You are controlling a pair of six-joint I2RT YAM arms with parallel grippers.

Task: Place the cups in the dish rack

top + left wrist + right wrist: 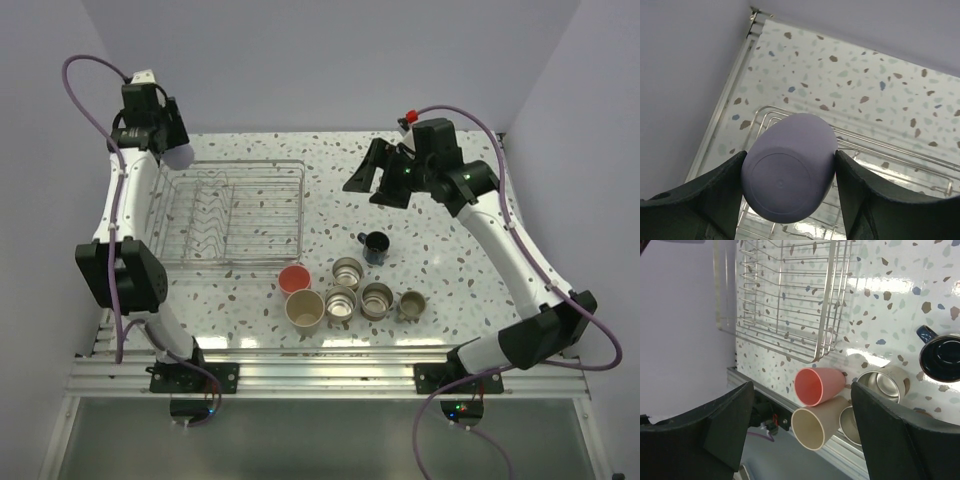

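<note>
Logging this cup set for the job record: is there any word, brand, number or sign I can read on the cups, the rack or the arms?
None: no text can be read in any view.
Lavender cup, base: only a plain moulded ring, no lettering.
Dish rack, black mug, pink-red cup, beige cup: no labels show.
Left arm and right arm: no legible marking.

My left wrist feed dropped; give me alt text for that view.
The left gripper is shut on a lavender cup, its base facing the camera, held above a corner of the wire dish rack on the speckled table.
</note>
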